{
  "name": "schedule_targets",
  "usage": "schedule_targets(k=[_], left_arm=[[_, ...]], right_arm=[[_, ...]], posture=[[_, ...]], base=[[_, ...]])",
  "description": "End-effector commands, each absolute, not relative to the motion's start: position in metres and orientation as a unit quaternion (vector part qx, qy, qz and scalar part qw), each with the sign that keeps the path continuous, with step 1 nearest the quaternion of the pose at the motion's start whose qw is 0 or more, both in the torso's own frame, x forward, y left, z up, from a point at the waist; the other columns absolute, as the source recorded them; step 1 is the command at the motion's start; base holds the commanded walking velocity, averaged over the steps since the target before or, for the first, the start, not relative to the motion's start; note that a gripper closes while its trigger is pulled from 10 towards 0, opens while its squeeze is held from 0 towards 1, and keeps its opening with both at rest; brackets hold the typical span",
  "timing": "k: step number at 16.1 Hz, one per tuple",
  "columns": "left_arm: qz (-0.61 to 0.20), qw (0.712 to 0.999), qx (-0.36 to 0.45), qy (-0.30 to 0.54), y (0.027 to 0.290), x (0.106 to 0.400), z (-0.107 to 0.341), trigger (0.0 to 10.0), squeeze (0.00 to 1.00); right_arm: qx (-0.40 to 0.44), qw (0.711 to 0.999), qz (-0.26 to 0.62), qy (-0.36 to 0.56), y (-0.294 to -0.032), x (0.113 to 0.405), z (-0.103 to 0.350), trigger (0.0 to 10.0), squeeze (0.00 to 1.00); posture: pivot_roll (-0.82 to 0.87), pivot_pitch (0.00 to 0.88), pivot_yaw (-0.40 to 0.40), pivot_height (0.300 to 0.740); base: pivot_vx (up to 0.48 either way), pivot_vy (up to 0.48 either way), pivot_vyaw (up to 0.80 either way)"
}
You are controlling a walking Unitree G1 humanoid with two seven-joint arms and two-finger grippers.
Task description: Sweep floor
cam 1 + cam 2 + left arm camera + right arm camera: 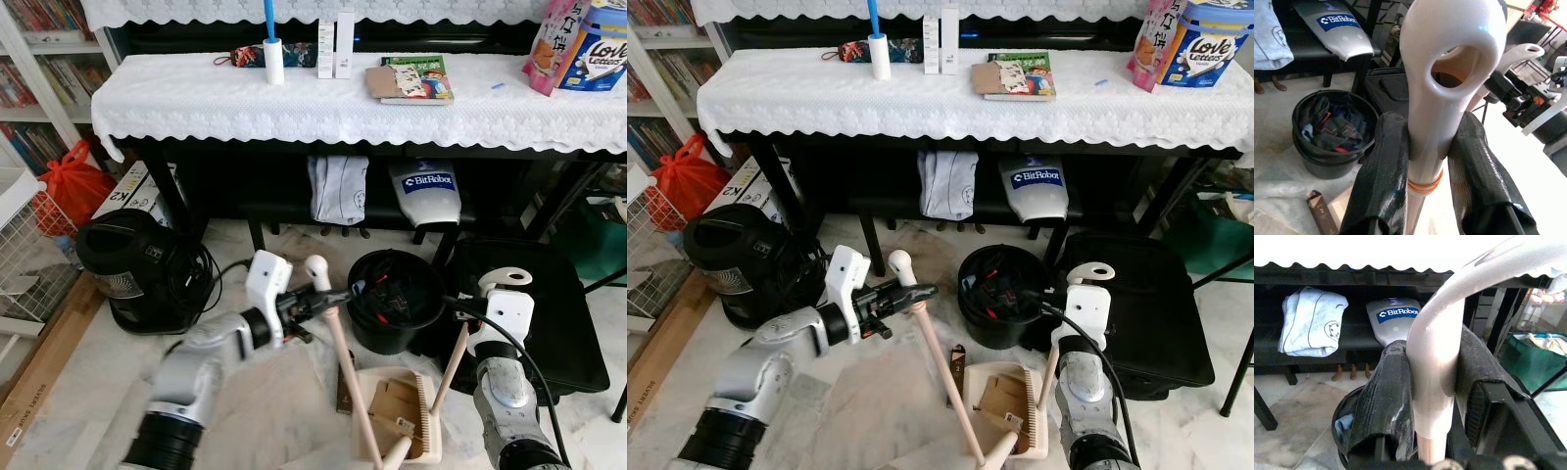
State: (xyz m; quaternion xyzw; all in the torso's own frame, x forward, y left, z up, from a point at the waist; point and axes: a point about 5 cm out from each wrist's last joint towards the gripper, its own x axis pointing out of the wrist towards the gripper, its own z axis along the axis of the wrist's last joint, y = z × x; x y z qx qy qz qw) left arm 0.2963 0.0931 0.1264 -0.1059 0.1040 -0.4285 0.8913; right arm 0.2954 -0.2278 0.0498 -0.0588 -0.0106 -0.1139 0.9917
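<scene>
My left gripper (315, 300) is shut on the cream broom handle (345, 367) just below its looped top end. In the left wrist view the black fingers (1382, 176) clamp both sides of the handle (1445, 73). The broom slants down to the floor at the beige dustpan (423, 423), which holds a piece of brown cardboard (392, 405). My right gripper (464, 313) is shut on the dustpan's wooden handle (450, 367) under its white loop (506, 279). The right wrist view shows that handle (1434, 367) pinched between the fingers (1385, 396).
A black bucket (364, 313) of cloth stands just behind the dustpan. A black case (549, 323) lies to its right and a black appliance (122, 264) with cables to the left. The white-clothed table (196, 108) spans the back, with a red bag (73, 186) far left.
</scene>
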Motion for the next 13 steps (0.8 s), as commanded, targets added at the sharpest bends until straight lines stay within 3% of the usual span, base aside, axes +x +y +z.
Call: schedule_targets(k=[1, 4, 11, 13], left_arm=[[-0.448, 0.882, -0.117, 0.090, 0.095, 0.296, 0.137, 10.0, 0.00], [-0.458, 0.880, -0.099, 0.077, 0.118, 0.300, 0.152, 10.0, 0.00], [-0.481, 0.864, 0.067, 0.132, 0.149, 0.303, 0.149, 10.0, 0.00], [-0.453, 0.865, 0.151, 0.153, 0.167, 0.311, 0.144, 10.0, 0.00]], right_arm=[[-0.048, 0.991, -0.116, -0.045, -0.226, 0.300, 0.061, 10.0, 0.00], [-0.046, 0.991, -0.117, -0.043, -0.227, 0.300, 0.061, 10.0, 0.00], [-0.038, 0.991, -0.120, -0.046, -0.227, 0.301, 0.061, 10.0, 0.00], [-0.035, 0.991, -0.120, -0.050, -0.226, 0.302, 0.063, 10.0, 0.00]], posture=[[-0.02, 0.034, 0.050, 0.740], [-0.03, 0.018, 0.052, 0.740], [-0.03, 0.000, 0.062, 0.740], [-0.03, 0.000, 0.064, 0.740]], base=[[0.000, 0.000, 0.00], [0.000, 0.000, 0.00], [0.000, 0.000, 0.00], [0.000, 0.000, 0.00]])
